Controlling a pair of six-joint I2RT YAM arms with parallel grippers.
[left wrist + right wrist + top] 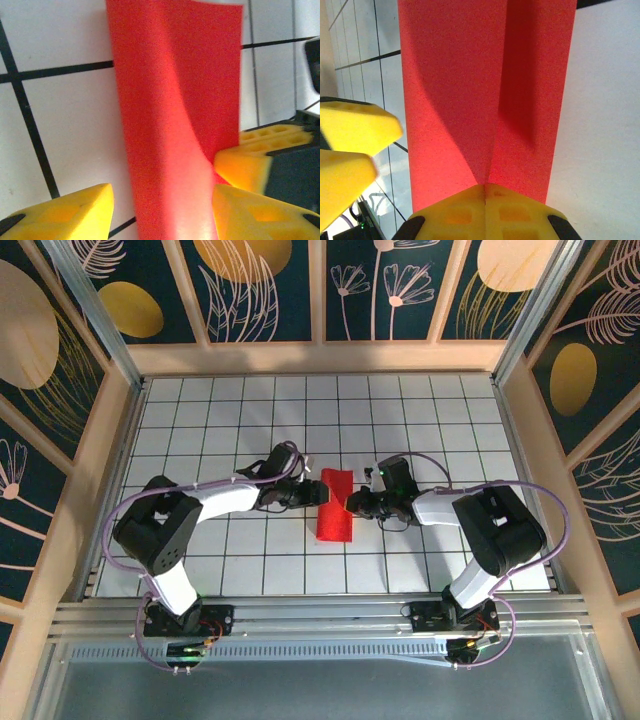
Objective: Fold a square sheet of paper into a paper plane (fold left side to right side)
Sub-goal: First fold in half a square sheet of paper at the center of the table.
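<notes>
Found paper (335, 506) folded to a narrow strip at centre of table (200, 420). Noted left gripper (162, 210) with jaws apart, straddling the strip's left edge. Noted right gripper (485, 197) clamped on paper's right edge, layers there lifted into a ridge.

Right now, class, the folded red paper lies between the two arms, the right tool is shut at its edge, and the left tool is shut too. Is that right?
Not quite: the left tool is open. The left wrist view shows its fingers apart, the red paper between them. The rest stands.
</notes>
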